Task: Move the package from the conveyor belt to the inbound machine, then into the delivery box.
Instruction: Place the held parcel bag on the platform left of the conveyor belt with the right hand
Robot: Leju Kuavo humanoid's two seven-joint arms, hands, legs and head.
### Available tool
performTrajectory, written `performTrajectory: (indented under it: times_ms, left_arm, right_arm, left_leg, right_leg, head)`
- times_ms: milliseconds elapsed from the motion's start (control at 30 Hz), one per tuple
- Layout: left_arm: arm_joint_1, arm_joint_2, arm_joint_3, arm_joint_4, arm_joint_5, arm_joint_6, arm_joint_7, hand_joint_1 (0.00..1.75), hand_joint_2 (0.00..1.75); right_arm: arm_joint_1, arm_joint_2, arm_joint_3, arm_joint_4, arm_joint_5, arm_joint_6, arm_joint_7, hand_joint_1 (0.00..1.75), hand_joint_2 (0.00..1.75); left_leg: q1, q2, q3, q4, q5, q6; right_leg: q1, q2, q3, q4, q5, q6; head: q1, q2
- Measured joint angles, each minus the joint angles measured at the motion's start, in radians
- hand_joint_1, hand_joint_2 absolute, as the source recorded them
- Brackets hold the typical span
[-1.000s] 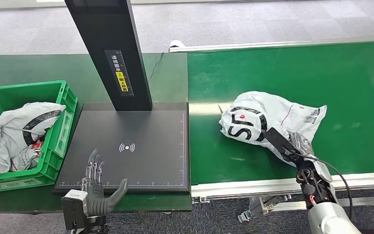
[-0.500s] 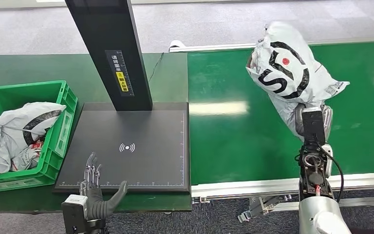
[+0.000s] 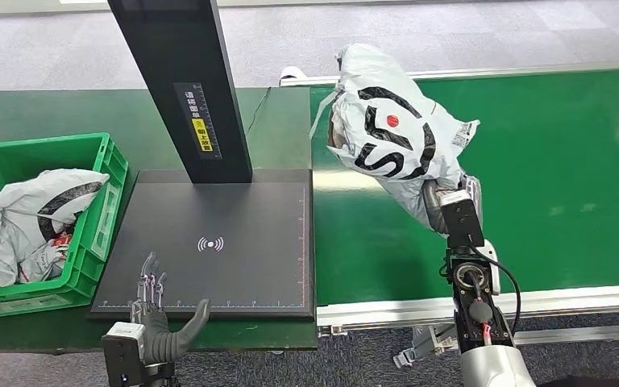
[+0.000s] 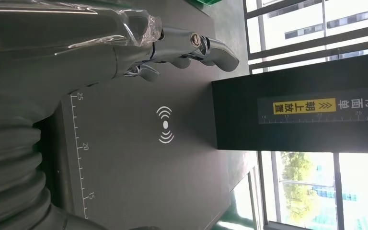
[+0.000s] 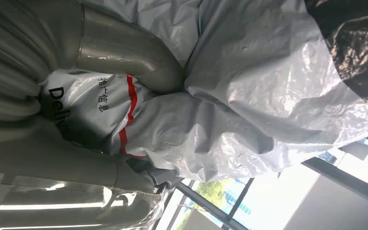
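Note:
A grey plastic package with black lettering and a red dot hangs in the air over the green conveyor belt, near the belt's left edge. My right hand grips its lower end from below; in the right wrist view the thumb presses into the crumpled bag. The black inbound machine plate with its scan symbol lies left of the belt. My left hand hovers open at the plate's front edge, fingers spread over the plate.
The machine's black post rises at the back of the plate. A green delivery box at far left holds other grey packages. The belt's metal front rail runs below my right arm.
My right hand lifted the package off the belt, then carried it left toward the machine plate. The left hand has barely moved.

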Motion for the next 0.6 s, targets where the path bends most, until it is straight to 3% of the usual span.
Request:
performTrajectory:
  times_ms: [67, 167, 333, 600]
  left_arm:
    - [0.0, 0.0, 0.0, 0.0, 0.0, 0.0, 0.0, 0.0, 1.75]
    - [-0.001, 0.001, 0.0, 0.002, -0.001, -0.006, -0.001, 0.0, 1.75]
    - [-0.007, 0.002, -0.001, 0.004, -0.005, -0.01, -0.005, 0.0, 1.75]
    - [-0.022, 0.007, -0.009, 0.018, 0.0, -0.018, -0.006, 0.0, 1.75]
  right_arm:
    - [0.003, 0.002, 0.014, -0.004, -0.006, 0.023, 0.004, 1.75, 1.75]
    - [0.01, 0.012, 0.066, -0.002, -0.015, 0.177, 0.016, 1.75, 1.75]
    - [0.003, 0.063, 0.264, 0.081, -0.04, 0.406, 0.007, 1.75, 1.75]
    - [-0.05, 0.109, 0.491, 0.249, -0.149, 0.589, 0.049, 1.75, 1.75]
  left_leg:
    - [0.0, 0.0, 0.0, 0.0, 0.0, 0.0]
    - [0.0, 0.001, -0.001, 0.0, 0.0, 0.0]
    - [0.001, 0.002, 0.0, 0.0, 0.0, -0.001]
    - [0.002, 0.001, 0.0, 0.0, 0.001, -0.002]
  right_leg:
    - [0.0, 0.0, 0.0, 0.0, 0.0, 0.0]
    - [0.0, 0.001, 0.0, 0.0, 0.0, 0.0]
    - [0.002, 0.002, -0.001, 0.0, 0.0, -0.001]
    - [0.002, 0.002, 0.0, 0.0, 0.0, -0.001]
  head:
    - [0.0, 0.0]
    - [0.0, 0.0]
    - [0.0, 0.0]
    - [0.0, 0.0]
